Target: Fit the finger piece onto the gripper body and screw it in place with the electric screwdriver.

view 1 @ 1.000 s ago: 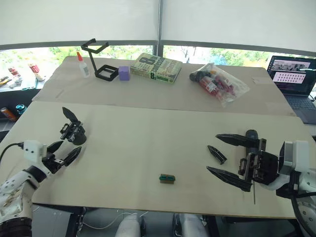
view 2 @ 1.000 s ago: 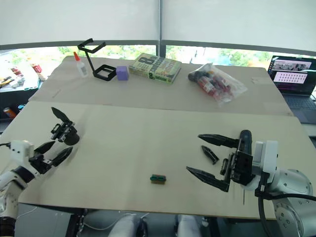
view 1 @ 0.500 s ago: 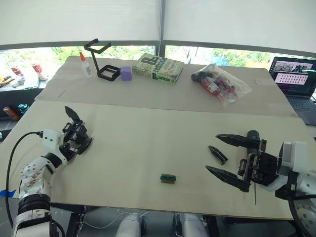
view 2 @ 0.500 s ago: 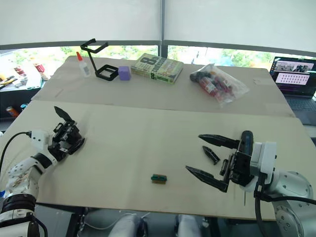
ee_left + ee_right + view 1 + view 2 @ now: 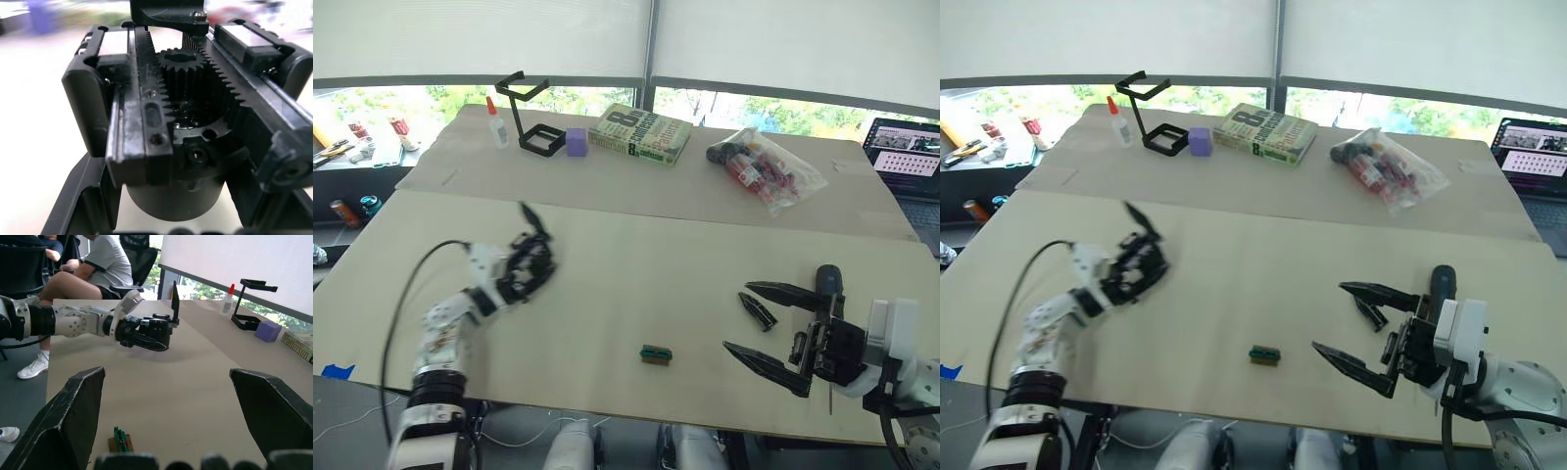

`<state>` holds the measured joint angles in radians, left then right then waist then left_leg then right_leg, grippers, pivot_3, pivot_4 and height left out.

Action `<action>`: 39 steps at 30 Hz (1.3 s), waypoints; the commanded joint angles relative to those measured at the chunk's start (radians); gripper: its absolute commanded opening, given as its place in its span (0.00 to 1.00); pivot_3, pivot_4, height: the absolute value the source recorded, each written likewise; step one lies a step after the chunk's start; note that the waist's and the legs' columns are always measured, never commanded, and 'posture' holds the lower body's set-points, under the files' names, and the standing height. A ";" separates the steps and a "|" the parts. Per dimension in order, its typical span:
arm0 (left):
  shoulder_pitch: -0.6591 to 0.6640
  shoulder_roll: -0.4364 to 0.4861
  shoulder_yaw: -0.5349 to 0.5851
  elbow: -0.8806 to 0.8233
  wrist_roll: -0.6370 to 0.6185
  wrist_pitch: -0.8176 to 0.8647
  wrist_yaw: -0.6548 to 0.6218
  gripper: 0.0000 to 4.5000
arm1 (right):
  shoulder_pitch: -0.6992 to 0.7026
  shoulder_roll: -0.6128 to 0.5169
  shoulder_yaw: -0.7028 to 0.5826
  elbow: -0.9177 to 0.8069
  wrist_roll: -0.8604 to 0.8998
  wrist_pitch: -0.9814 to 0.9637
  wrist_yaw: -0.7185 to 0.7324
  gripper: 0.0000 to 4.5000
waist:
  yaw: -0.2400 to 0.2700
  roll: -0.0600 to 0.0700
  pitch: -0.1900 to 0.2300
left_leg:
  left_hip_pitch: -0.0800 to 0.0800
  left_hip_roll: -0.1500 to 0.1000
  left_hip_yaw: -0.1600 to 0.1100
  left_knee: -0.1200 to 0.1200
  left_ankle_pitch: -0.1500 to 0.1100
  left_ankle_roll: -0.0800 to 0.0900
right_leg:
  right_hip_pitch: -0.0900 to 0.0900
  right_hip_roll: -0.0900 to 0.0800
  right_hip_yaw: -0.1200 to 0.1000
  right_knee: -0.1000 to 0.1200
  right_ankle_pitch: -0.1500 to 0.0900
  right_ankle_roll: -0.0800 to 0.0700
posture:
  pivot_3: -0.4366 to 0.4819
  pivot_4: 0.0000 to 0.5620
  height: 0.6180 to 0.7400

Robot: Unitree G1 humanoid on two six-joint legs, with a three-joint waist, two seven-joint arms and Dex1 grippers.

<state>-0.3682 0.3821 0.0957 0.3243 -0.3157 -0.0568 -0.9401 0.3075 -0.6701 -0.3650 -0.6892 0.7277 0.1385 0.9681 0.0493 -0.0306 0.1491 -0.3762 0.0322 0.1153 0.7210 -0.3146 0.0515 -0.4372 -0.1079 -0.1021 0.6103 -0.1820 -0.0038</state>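
Windows with drawn blinds run behind a pale worktop. On its left part, the left hand is closed around the gripper body, whose 1 pointed finger sticks up. At the right edge, the right hand has its 2 fingers spread wide, holding nothing; the finger piece lies between them, and the electric screwdriver rests just beside. A small green-brown block sits near the front edge.

matt black plastic gripper body, toothed racks
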 commanded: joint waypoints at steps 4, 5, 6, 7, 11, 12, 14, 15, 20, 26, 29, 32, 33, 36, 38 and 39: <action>-0.002 -0.118 -0.174 -0.224 0.085 0.069 0.125 0.53 | 0.028 0.002 -0.038 -0.061 0.010 -0.014 -0.027 1.00 | -0.024 0.000 0.000 | 0.002 -0.001 0.001 0.000 0.000 0.001 | 0.000 0.000 0.004 -0.001 0.000 0.002 | 0.48 0.27 1.00; 0.000 -0.129 -0.200 -0.231 0.095 0.088 0.129 0.53 | 0.037 0.001 -0.041 -0.068 0.011 -0.013 -0.028 1.00 | -0.026 0.000 0.000 | 0.003 -0.001 0.001 -0.001 0.000 0.001 | 0.000 0.000 0.004 0.000 0.000 0.002 | 0.48 0.27 1.00; 0.002 -0.135 -0.215 -0.235 0.099 0.104 0.134 0.53 | 0.044 0.000 -0.044 -0.071 0.011 -0.013 -0.029 1.00 | -0.028 0.000 0.000 | 0.004 -0.001 0.001 -0.001 0.000 0.000 | 0.000 0.001 0.005 0.000 0.000 0.002 | 0.48 0.27 1.00; 0.001 -0.143 -0.223 -0.236 0.103 0.100 0.142 0.53 | 0.050 0.000 -0.048 -0.073 0.010 -0.015 -0.030 1.00 | -0.029 0.000 0.000 | 0.004 0.000 0.001 -0.002 0.000 0.001 | 0.000 0.001 0.005 0.001 0.000 0.002 | 0.48 0.27 1.00; 0.000 -0.143 -0.304 -0.224 0.133 0.133 0.100 0.53 | 0.070 0.004 -0.078 -0.050 -0.002 -0.038 -0.019 1.00 | -0.030 0.000 0.000 | 0.006 0.000 0.001 -0.005 -0.003 0.006 | 0.000 0.001 0.005 0.001 0.000 0.002 | 0.48 0.27 1.00; 0.000 -0.143 -0.313 -0.219 0.136 0.140 0.097 0.53 | 0.072 0.005 -0.081 -0.047 -0.005 -0.041 -0.017 1.00 | -0.030 0.000 0.000 | 0.006 0.000 0.001 -0.005 -0.003 0.006 | 0.000 0.001 0.005 0.001 0.000 0.002 | 0.48 0.27 1.00; -0.002 -0.144 -0.340 -0.180 0.177 0.085 0.104 0.53 | 0.079 0.009 -0.086 -0.043 -0.012 -0.050 -0.009 1.00 | -0.029 0.000 0.000 | 0.006 0.000 0.001 -0.005 -0.004 0.006 | 0.000 0.001 0.005 0.001 0.000 0.002 | 0.48 0.27 1.00; -0.002 -0.147 -0.352 -0.158 0.198 0.057 0.109 0.53 | 0.083 0.012 -0.088 -0.043 -0.013 -0.054 -0.008 1.00 | -0.028 0.000 0.000 | 0.006 0.000 0.001 -0.005 -0.004 0.007 | 0.000 0.001 0.005 0.000 0.000 0.002 | 0.48 0.27 1.00; 0.012 -0.153 -0.367 -0.138 0.206 0.069 0.099 0.53 | 0.111 0.023 -0.101 -0.052 -0.020 -0.073 -0.001 1.00 | -0.023 0.000 0.000 | 0.006 -0.001 0.001 -0.005 -0.004 0.007 | 0.000 0.000 0.005 0.000 0.000 0.002 | 0.48 0.27 1.00; 0.051 -0.144 -0.355 -0.166 0.160 0.136 0.067 0.94 | 0.128 0.029 -0.107 -0.054 -0.028 -0.086 -0.002 1.00 | -0.022 0.004 -0.002 | 0.006 0.000 0.001 -0.005 -0.005 0.008 | 0.001 0.000 0.005 0.000 -0.001 0.002 | 0.48 0.27 1.00; 0.059 -0.108 -0.331 -0.174 0.137 0.131 0.029 0.98 | 0.136 0.030 -0.111 -0.049 -0.027 -0.093 0.004 1.00 | -0.023 0.005 -0.003 | 0.007 0.000 0.001 -0.005 -0.005 0.008 | 0.001 0.000 0.005 0.000 -0.001 0.002 | 0.48 0.27 1.00; 0.047 -0.053 -0.303 -0.149 0.096 0.115 -0.057 0.98 | 0.149 0.031 -0.116 -0.043 -0.025 -0.100 0.012 1.00 | -0.027 0.006 -0.003 | 0.007 0.000 0.001 -0.005 -0.004 0.008 | 0.001 0.001 0.005 0.001 -0.001 0.001 | 0.48 0.27 1.00; 0.025 -0.028 -0.294 -0.117 0.073 0.098 -0.122 0.98 | 0.153 0.031 -0.119 -0.037 -0.024 -0.104 0.020 1.00 | -0.028 0.006 -0.004 | 0.007 0.000 0.001 -0.005 -0.004 0.008 | 0.001 0.001 0.005 0.001 -0.001 0.001 | 0.48 0.27 1.00; -0.044 0.013 -0.284 -0.008 0.047 0.047 -0.250 0.98 | 0.160 0.031 -0.125 -0.025 -0.022 -0.110 0.036 1.00 | -0.027 0.007 -0.004 | 0.007 0.000 0.001 -0.005 -0.004 0.008 | 0.000 0.001 0.005 0.001 -0.001 0.001 | 0.48 0.27 1.00; -0.117 0.028 -0.289 0.119 0.066 -0.017 -0.329 0.98 | 0.162 0.030 -0.125 -0.023 -0.022 -0.110 0.041 1.00 | -0.021 0.007 -0.004 | 0.007 0.000 0.001 -0.005 -0.004 0.008 | 0.001 0.001 0.005 0.001 -0.002 0.001 | 0.48 0.27 1.00; -0.142 0.029 -0.290 0.166 0.072 -0.046 -0.359 0.98 | 0.162 0.030 -0.125 -0.023 -0.022 -0.109 0.042 1.00 | -0.018 0.007 -0.004 | 0.007 -0.001 0.001 -0.004 -0.005 0.008 | 0.001 0.001 0.004 0.001 -0.002 0.002 | 0.48 0.27 1.00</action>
<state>-0.4836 0.4109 -0.1984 0.4508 -0.2373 -0.0491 -1.2455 0.4698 -0.6403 -0.4614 -0.6979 0.6906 0.0577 1.0019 0.0316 -0.0238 0.1453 -0.3698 0.0313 0.1163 0.7169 -0.3195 0.0599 -0.4365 -0.1072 -0.0976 0.6108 -0.1837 -0.0022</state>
